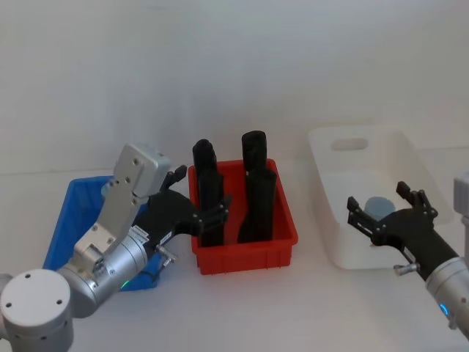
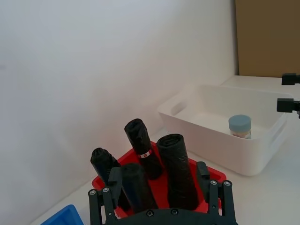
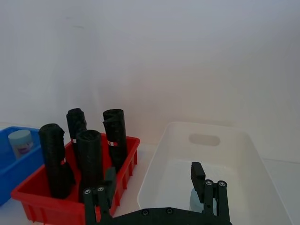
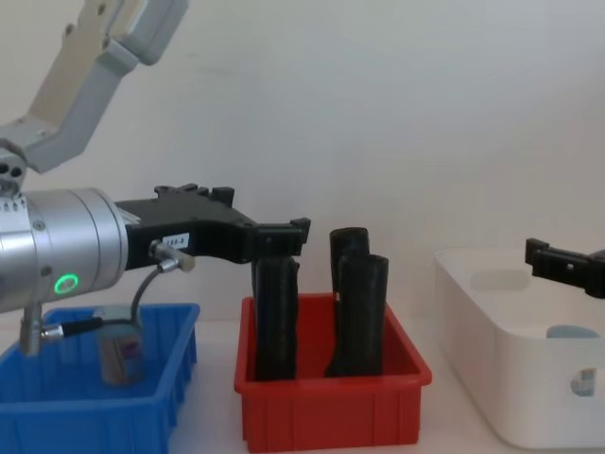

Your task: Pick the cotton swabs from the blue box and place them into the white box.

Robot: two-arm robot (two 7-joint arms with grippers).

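The table [image 1: 242, 308] is plain matte white. A bare white wall [image 1: 234, 66] rises behind it across the upper half of the head view. In the left wrist view a brown panel [image 2: 267, 37] stands beyond the white box [image 1: 359, 258].

3 containers sit in a row. The blue box [image 1: 62, 220] is at the left of the head view, a red bin [image 1: 245, 257] is in the centre, and the white box is at the right. The red bin holds 4 black rolls [image 1: 256, 198], all upright.

1 swab [image 4: 123, 355] stands upright in the blue box, at the lower left of the chest view, near that box's right wall. A second swab [image 1: 379, 207] stands on the floor of the white box, right of centre in the head view, toward the near wall.

The left gripper [image 1: 201, 192] hangs left of centre in the head view, over the gap between the blue box and the red bin. Its fingers are spread wide around nothing and point toward the rolls. In the chest view it sits well above the swab in the blue box.

The right gripper [image 1: 377, 196] is at the lower right of the head view, over the near rim of the white box, also spread wide and empty. In the chest view it is higher than the swab there and apart from it.
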